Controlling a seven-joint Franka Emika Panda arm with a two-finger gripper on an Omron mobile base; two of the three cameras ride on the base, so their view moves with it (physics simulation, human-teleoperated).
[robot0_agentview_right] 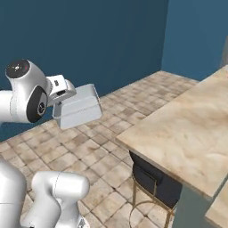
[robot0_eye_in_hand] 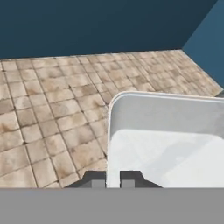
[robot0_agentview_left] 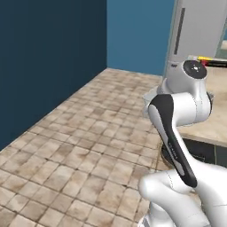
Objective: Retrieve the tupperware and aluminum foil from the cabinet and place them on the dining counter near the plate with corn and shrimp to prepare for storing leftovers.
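My gripper (robot0_agentview_right: pixel 61 103) is shut on one wall of the tupperware (robot0_agentview_right: pixel 79 107), a pale clear shallow container held in the air over the tiled floor, left of the dining counter (robot0_agentview_right: pixel 187 129). In the hand view the tupperware (robot0_eye_in_hand: pixel 166 140) reaches out to the right, with its rim between my two fingertips (robot0_eye_in_hand: pixel 94 179). Past the arm's upper joint, a slim black box with a red end (robot0_agentview_left: pixel 216 64) lies on the beige counter top (robot0_agentview_left: pixel 213 115); it looks like the aluminum foil. A small yellow bit sits at its red end, too small to identify. Cabinet, plate, corn and shrimp are out of view.
A black stool (robot0_agentview_right: pixel 151 178) with gold legs stands under the counter's near edge. A tall grey fridge (robot0_agentview_left: pixel 195 31) rises behind the counter. Dark blue walls (robot0_agentview_right: pixel 89 40) close off the far side of the tiled floor (robot0_agentview_left: pixel 80 146).
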